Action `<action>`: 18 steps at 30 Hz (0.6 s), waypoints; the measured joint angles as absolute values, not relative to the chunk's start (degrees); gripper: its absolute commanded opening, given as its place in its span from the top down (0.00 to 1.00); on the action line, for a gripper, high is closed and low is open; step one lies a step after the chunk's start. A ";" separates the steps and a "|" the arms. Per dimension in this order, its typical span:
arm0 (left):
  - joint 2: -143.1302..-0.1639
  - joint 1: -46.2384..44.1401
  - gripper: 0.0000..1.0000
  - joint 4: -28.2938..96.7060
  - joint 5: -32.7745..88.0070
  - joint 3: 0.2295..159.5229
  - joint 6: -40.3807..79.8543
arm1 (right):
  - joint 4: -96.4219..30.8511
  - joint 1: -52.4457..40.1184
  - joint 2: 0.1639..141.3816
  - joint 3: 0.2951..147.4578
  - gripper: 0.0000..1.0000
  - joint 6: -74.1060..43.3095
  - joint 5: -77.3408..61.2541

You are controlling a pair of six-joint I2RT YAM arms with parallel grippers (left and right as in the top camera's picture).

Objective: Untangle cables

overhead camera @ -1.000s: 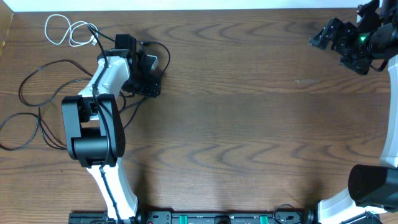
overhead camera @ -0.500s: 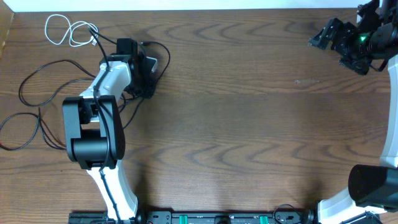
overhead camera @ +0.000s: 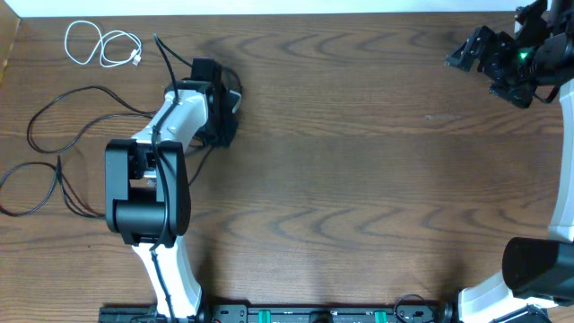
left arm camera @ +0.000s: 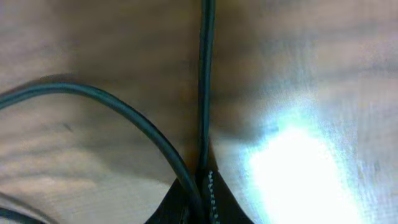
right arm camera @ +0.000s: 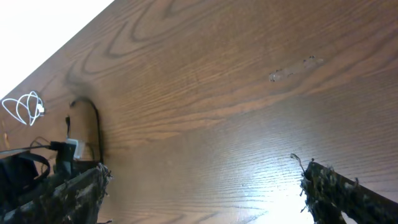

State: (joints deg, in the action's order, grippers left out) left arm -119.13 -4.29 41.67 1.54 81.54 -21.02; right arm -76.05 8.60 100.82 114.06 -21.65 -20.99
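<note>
2 arms work at a brown wood-grain table (overhead camera: 359,179). The left gripper (overhead camera: 224,115) sits over the far-left part of the table, its jaws clenched on a thin black cable (left arm camera: 204,81). In the left wrist view the dark fingertips (left arm camera: 214,202) meet at the bottom edge, with that cable pinched between them and running straight away over the wood. A 2nd black strand (left arm camera: 112,109) curves in from the left and reaches the same pinch. Whether it is a separate cable or the same one looped back, I cannot tell.

From overhead, more black cable loops (overhead camera: 90,88) lie on the table to the left of the arm, crossing one another well away from its base. A short white cable (overhead camera: 106,47), coiled in loose rings, lies apart from the black ones in the far-left corner.

The right gripper (overhead camera: 484,56) hangs at the far-right corner, well apart from every cable. Its jaws are spread wide with nothing between them.
</note>
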 measured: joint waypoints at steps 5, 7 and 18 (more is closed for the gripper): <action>-116.22 -4.40 0.93 48.34 2.04 79.05 -20.38 | -76.03 8.60 100.82 114.06 0.01 -21.65 -20.99; -113.82 -4.40 0.93 48.95 2.70 78.26 -20.21 | -76.03 8.60 100.82 114.06 0.01 -21.65 -20.99; -90.45 -3.29 0.92 51.18 4.73 79.00 -19.29 | -76.16 8.60 100.82 114.06 0.01 -21.65 -21.04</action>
